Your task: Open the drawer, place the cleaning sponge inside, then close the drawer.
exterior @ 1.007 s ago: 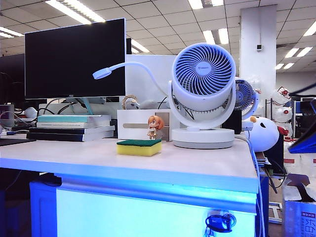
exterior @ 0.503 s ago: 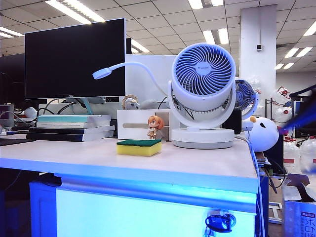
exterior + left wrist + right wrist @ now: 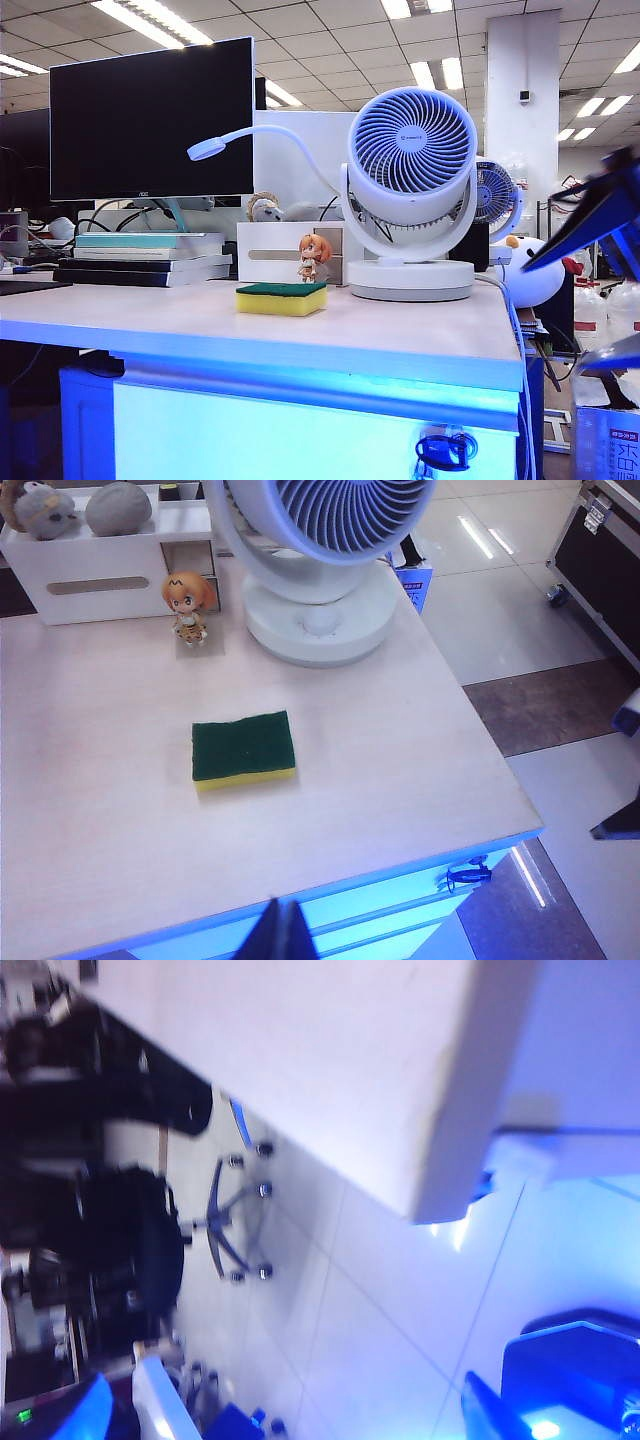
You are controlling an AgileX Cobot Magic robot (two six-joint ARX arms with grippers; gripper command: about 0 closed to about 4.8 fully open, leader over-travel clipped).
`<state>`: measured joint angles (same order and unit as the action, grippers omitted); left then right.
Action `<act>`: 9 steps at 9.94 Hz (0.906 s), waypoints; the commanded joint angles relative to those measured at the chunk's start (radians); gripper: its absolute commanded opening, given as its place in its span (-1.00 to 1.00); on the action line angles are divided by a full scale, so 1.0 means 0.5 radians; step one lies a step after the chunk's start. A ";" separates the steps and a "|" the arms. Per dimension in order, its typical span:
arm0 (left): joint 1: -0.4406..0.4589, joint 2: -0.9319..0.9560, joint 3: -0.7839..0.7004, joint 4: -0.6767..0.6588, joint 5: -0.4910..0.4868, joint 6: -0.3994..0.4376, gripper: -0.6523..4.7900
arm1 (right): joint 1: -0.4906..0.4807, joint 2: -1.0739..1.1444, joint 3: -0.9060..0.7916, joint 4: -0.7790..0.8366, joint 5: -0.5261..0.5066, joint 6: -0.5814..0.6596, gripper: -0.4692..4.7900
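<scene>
Yellow foam with a green top, the cleaning sponge (image 3: 282,298) is seen lying untouched on the desktop (image 3: 400,335), near the fan (image 3: 410,195) and figurine (image 3: 313,257). Below, the drawer (image 3: 300,435) appears shut, so every step is judged left to do. The right gripper (image 3: 590,290) is seen off the desk's right end, spread wide and empty. The left gripper (image 3: 283,932) hangs above the front edge, pressed together.

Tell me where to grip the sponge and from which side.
Come straight down on the sponge and close on its two long yellow sides. It lies flat, green layer up, alone on the desk; the figurine and fan stand well behind.
</scene>
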<state>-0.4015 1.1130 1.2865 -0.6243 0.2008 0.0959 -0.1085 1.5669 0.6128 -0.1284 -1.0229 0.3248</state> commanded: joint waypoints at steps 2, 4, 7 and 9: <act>0.000 -0.002 0.010 0.026 0.005 0.002 -0.78 | 0.018 0.420 0.003 0.617 -0.129 0.364 1.00; -0.001 -0.002 0.010 0.026 0.005 0.002 -0.78 | 0.019 0.646 0.004 1.018 -0.211 0.571 1.00; -0.001 -0.002 0.010 0.027 0.005 0.003 -0.78 | 0.054 0.646 0.005 1.099 -0.187 0.623 1.00; -0.001 -0.002 0.010 0.034 0.006 0.002 -0.78 | 0.082 0.676 0.034 1.109 -0.195 0.647 1.00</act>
<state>-0.4015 1.1133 1.2865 -0.6239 0.2008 0.0959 -0.0746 1.9041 0.6209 0.4103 -1.1156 0.6426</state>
